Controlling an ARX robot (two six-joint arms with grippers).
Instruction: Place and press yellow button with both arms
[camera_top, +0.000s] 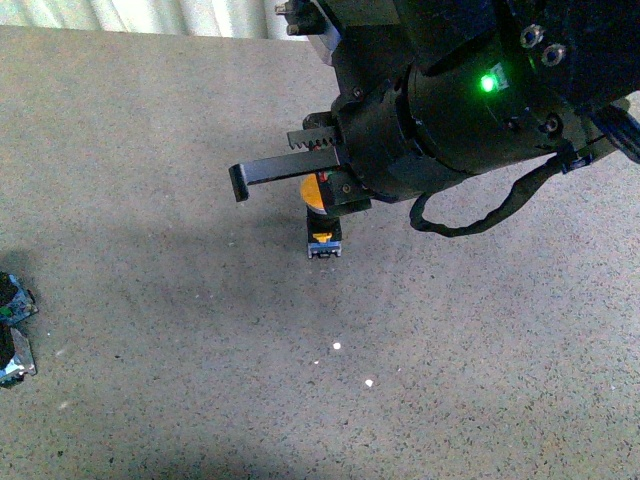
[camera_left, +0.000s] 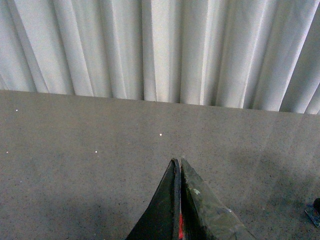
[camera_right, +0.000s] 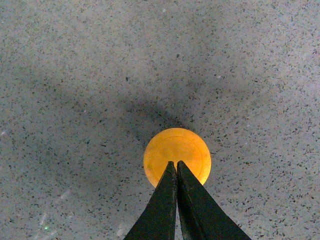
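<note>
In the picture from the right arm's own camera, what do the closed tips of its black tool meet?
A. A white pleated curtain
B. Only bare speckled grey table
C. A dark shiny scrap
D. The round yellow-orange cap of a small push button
D: the right tool has its tips together over the middle of the small push button's round yellow-orange cap.

Dim, bluish light covers the bench (camera_top: 150, 120); soft, broad shadows cross it in the front and right wrist views. The curtain (camera_left: 150, 50) is bright, the yellow button (camera_right: 177, 147) glows, and all pictures look grainy.
</note>
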